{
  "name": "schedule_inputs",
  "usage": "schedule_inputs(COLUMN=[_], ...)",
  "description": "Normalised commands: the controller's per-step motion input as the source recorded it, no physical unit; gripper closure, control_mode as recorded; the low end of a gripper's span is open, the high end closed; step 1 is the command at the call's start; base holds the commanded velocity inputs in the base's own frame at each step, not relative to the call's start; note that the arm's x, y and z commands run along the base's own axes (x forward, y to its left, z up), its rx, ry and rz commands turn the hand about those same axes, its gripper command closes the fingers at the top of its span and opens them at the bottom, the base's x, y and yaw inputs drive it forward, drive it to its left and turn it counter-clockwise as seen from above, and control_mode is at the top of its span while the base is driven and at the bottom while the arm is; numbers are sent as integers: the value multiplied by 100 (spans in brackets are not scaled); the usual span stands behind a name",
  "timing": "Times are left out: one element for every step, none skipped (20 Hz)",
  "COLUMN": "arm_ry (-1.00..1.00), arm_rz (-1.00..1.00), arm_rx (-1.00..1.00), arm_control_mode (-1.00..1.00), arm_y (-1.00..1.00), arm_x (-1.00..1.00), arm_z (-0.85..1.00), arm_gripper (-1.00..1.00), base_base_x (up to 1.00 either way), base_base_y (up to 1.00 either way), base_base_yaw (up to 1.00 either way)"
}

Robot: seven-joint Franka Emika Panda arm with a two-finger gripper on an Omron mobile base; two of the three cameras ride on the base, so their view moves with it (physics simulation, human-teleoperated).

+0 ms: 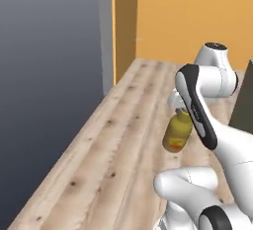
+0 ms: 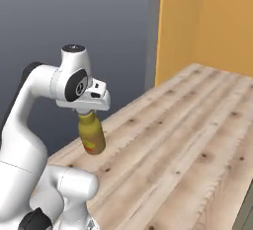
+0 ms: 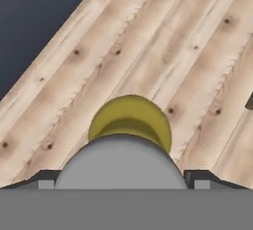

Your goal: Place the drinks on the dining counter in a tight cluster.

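The yellow juice bottle (image 1: 177, 134) with its red-yellow label hangs a little tilted in the air over a plank floor (image 1: 113, 150). My gripper (image 1: 182, 108) is shut on its top from above. The right base view has the same bottle (image 2: 92, 135) under the gripper (image 2: 88, 111). Looking down along the hand, the gripper (image 3: 123, 177) has its two dark fingertips (image 3: 49, 177) on either side of the bottle's grey cap, with the bottle's yellow shoulder (image 3: 129, 118) below it. The dining counter shows at the right edge of the left base view.
Light wooden planks (image 2: 188, 135) run ahead toward an orange wall (image 1: 188, 17). A dark grey wall (image 1: 49, 76) borders the floor on the left. A dark counter edge (image 1: 244, 105) stands at the right.
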Motion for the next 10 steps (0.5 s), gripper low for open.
schedule_inputs(arm_ry=[0, 0, 0, 0, 0, 0, 0, 0, 0, 0], arm_rz=[0, 0, 0, 0, 0, 0, 0, 0, 0, 0], arm_rx=[0, 0, 0, 0, 0, 0, 0, 0, 0, 0], arm_control_mode=[100, 100, 100, 100, 100, 100, 100, 100, 100, 100], arm_y=[0, 0, 0, 0, 0, 0, 0, 0, 0, 0], arm_x=[0, 0, 0, 0, 0, 0, 0, 0, 0, 0], arm_z=[0, 0, 0, 0, 0, 0, 0, 0, 0, 0], arm_gripper=[100, 100, 100, 100, 100, 100, 100, 100, 100, 100], base_base_x=[48, 50, 52, 64, 79, 95, 100, 100, 100, 100], base_base_y=[0, 0, 0, 0, 13, 29, 55, 75, 88, 86], base_base_yaw=[-81, -80, -79, -75, -71, -65, -57, -50, -42, -41])
